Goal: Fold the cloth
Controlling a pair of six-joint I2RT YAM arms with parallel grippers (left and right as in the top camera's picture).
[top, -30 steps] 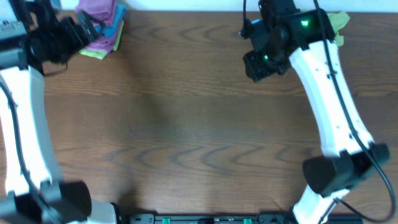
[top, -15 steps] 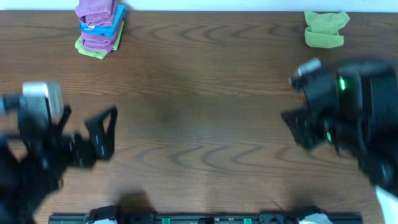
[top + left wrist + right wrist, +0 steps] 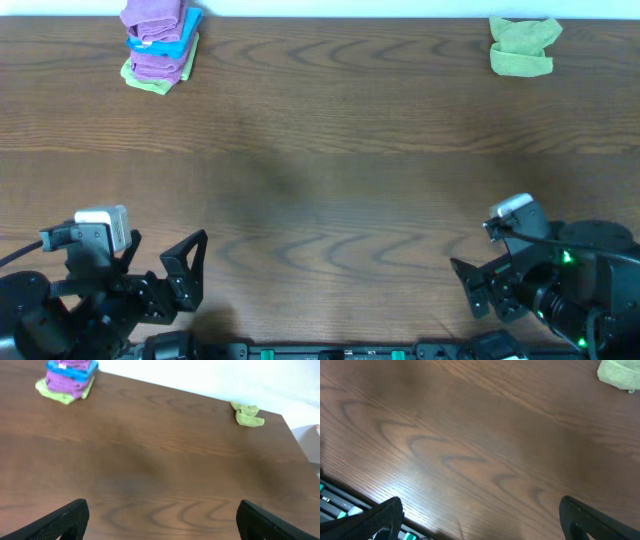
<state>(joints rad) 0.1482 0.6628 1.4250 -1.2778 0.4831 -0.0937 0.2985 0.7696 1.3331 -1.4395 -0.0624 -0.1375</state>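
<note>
Left gripper and right gripper stood wide open, empty, at 7 and 5 o'clock. The cloth lay folded atop a stack at 11 o'clock; a deep pinch risked lifting the blue cloth beneath.

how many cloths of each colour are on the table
purple cloths: 2
blue cloth: 1
green cloths: 2
total: 5
</note>
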